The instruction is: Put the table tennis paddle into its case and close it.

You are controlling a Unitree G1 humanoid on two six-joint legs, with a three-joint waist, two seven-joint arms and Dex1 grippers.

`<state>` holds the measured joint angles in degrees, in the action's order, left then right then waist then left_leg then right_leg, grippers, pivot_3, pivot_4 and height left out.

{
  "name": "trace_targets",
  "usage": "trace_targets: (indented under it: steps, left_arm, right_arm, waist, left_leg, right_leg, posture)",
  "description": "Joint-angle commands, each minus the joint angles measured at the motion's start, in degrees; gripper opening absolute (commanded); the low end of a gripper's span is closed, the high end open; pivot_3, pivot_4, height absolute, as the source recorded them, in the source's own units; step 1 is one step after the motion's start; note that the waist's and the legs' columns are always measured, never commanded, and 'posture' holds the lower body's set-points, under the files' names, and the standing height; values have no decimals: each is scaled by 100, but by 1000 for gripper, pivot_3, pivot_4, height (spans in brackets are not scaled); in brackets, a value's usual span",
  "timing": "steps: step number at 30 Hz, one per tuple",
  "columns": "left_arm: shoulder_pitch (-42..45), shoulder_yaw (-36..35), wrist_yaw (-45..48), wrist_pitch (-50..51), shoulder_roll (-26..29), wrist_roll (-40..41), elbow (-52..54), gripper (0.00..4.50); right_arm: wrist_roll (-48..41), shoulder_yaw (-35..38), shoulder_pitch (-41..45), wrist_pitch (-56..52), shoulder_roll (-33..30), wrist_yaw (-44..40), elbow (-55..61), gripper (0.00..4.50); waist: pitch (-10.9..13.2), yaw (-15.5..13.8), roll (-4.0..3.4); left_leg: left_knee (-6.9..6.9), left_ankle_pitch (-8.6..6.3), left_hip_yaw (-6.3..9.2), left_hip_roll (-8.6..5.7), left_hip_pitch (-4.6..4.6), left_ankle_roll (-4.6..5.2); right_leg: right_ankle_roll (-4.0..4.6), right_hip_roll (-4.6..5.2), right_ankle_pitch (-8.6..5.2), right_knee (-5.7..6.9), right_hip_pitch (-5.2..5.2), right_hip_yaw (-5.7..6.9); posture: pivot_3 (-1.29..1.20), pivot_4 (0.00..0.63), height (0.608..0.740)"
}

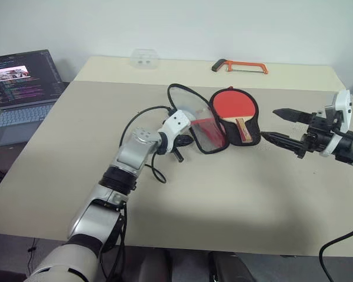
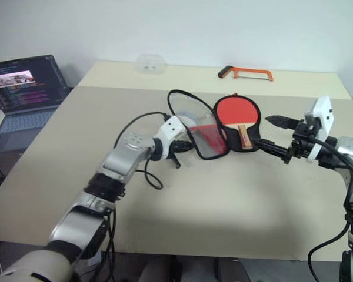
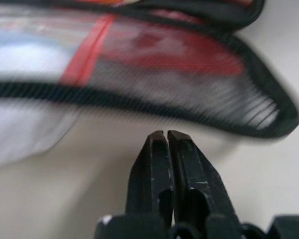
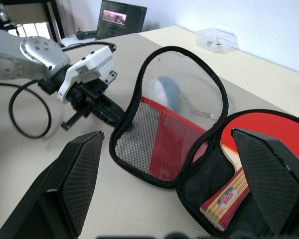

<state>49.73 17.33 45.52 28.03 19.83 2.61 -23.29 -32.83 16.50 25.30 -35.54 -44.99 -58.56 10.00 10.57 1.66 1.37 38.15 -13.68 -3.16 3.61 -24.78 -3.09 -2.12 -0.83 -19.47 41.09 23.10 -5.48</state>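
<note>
The case (image 1: pixel 254 136) lies unzipped in the middle of the table. The table tennis paddle (image 1: pixel 234 103) rests in its black half, red face up, handle toward me. The case's other half, a red flap (image 1: pixel 205 128) with mesh and a clear window, stands tilted up to the left of the paddle. My left gripper (image 1: pixel 187 141) is shut and empty, its fingertips (image 3: pixel 159 135) just short of the flap's black edge (image 3: pixel 139 97). My right gripper (image 1: pixel 280 126) hangs open to the right of the case, pointing at it, with nothing between its fingers (image 4: pixel 79 169).
An open laptop (image 1: pixel 20 82) stands off the table's left side. An orange hacksaw (image 1: pixel 240 66) and a clear plastic box (image 1: pixel 145 57) lie near the far edge. A black cable (image 1: pixel 156 170) loops from my left arm onto the table.
</note>
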Motion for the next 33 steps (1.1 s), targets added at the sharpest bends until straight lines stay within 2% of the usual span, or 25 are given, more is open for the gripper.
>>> trace_targets:
  steps: [1,5,11,16,20,24,26,28,31,33]
  left_arm:
    - [447,-213,-336,-243,-263,-83,-209,41]
    - [1119,-373,-849,-802,-833,-137,-1114,41]
    - [2314,-654,-1578,-1895,-2059,-219,-3485,41]
    - [2429,-531,-2188,-2356,-2698,-654,-4679,41]
    - [2377,-552,-2773,-2570,-2830,-911,-5018,41]
    - [2590,-801,-2540,-2842,-2644,-811,-4881,41]
    - [2717,-1096,-1904,-3070,-2426,-481,-4513,41]
    - [2661,-1396,-851,-2992,-2100,37,-3722,41]
    - [2148,-1534,310,-1949,-1416,651,-1973,586]
    - [1477,-1477,917,-1035,-791,1039,-551,1244]
  right_arm:
    - [-72,53,-63,137,-91,26,208,4500]
    - [-92,12,-78,114,-53,126,292,4500]
    - [-141,38,-217,50,4,377,518,4500]
    - [-218,124,-379,-79,28,649,798,4500]
    - [-337,212,-481,-318,16,962,948,4500]
    - [-563,284,-419,-798,101,1393,855,4500]
    - [-616,286,-214,-1126,360,1957,586,4500]
    - [-557,314,-22,-1562,728,2673,132,4500]
    - [-559,562,113,-2091,1324,3552,-478,4500]
    - [-726,891,205,-2339,1738,4041,-778,4500]
  waist:
    - [0,-2,0]
    - [0,-13,1]
    - [1,-24,2]
    - [1,9,2]
    - [1,33,2]
    - [1,-8,2]
    - [1,6,2]
    - [1,30,1]
    - [-6,38,-9]
    - [-25,47,-42]
  left_leg:
    - [0,0,1,0,0,0]
    - [4,-2,2,-4,0,4]
    - [0,-3,-7,-12,-3,6]
    - [-11,-2,-5,-13,1,4]
    - [-11,-2,-4,-14,5,4]
    - [-7,3,-5,-15,4,-4]
    - [-7,9,-7,-14,4,-15]
    - [-8,11,-10,-10,4,-18]
    - [-15,19,-16,2,7,-32]
    - [-21,20,-14,6,11,-35]
  right_leg:
    - [0,0,0,0,0,1]
    - [-1,1,0,0,-4,2]
    - [-1,1,0,-11,-9,6]
    - [-2,-2,0,-13,-9,2]
    - [-1,-5,0,-2,-5,-6]
    - [-2,-3,0,-1,-7,-1]
    - [-2,-2,0,-2,-6,-1]
    - [-1,-4,0,3,-2,-3]
    - [1,-8,0,12,6,-4]
    - [3,-8,-2,10,6,-5]
  posture:
    - [0,150,740]
    - [0,150,740]
    - [0,150,740]
    - [0,150,740]
    - [0,150,740]
    - [0,150,740]
    - [0,150,740]
    - [0,150,740]
    - [0,150,740]
    - [0,150,740]
